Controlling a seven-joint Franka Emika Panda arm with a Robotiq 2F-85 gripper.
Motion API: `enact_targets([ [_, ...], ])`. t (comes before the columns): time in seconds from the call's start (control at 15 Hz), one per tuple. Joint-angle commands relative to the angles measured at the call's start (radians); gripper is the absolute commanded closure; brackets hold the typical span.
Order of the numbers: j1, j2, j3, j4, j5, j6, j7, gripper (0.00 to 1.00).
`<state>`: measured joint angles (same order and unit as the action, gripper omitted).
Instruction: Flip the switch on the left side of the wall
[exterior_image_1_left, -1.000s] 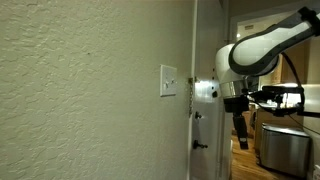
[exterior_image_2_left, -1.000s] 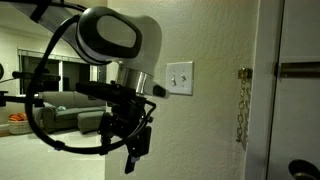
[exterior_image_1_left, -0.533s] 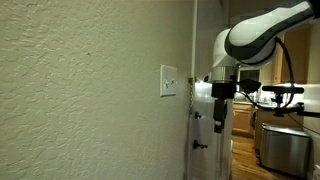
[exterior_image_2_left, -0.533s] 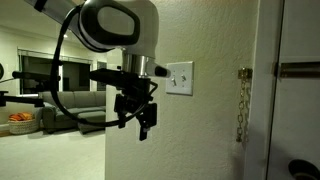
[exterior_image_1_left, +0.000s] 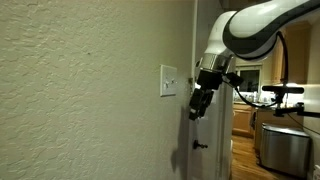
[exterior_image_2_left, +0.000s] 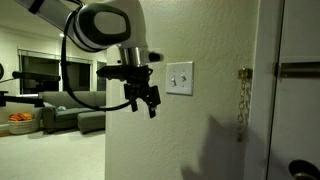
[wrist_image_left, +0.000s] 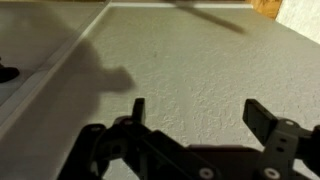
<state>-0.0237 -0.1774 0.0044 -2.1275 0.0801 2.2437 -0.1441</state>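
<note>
The white switch plate (exterior_image_1_left: 168, 81) sits on the cream textured wall (exterior_image_1_left: 80, 100); it also shows in an exterior view (exterior_image_2_left: 179, 77) on the wall (exterior_image_2_left: 180, 130). My gripper (exterior_image_1_left: 198, 103) hangs close to the wall, just beside and slightly below the plate, not touching it; in an exterior view (exterior_image_2_left: 148, 101) it is to the left of the plate. In the wrist view the jaws (wrist_image_left: 200, 115) are open and empty, facing bare textured wall (wrist_image_left: 190, 60). The switch is out of the wrist view.
A white door (exterior_image_2_left: 290, 90) with a dark handle (exterior_image_1_left: 200, 145) stands next to the wall, with a chain latch (exterior_image_2_left: 242, 105) at its edge. A sofa (exterior_image_2_left: 60, 112) and a metal bin (exterior_image_1_left: 283, 148) lie behind the arm.
The gripper has risen and swung in toward the wall, from well below the switch plate to nearly level with it. Jaws stay open.
</note>
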Motion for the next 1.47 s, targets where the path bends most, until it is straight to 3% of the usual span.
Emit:
enact_targets([
  [0.0, 0.013, 0.001, -0.007, 0.002, -0.005, 0.002, 0.009, 0.0],
  [0.53, 0.017, 0.026, -0.005, 0.015, 0.011, 0.01, 0.029, 0.0],
  [1.2, 0.007, 0.016, 0.01, 0.088, -0.07, 0.164, 0.181, 0.0],
  [1.27, 0.007, 0.017, 0.009, 0.097, -0.068, 0.182, 0.184, 0.04],
  [1.4, 0.007, 0.02, 0.008, 0.112, -0.067, 0.209, 0.191, 0.29],
])
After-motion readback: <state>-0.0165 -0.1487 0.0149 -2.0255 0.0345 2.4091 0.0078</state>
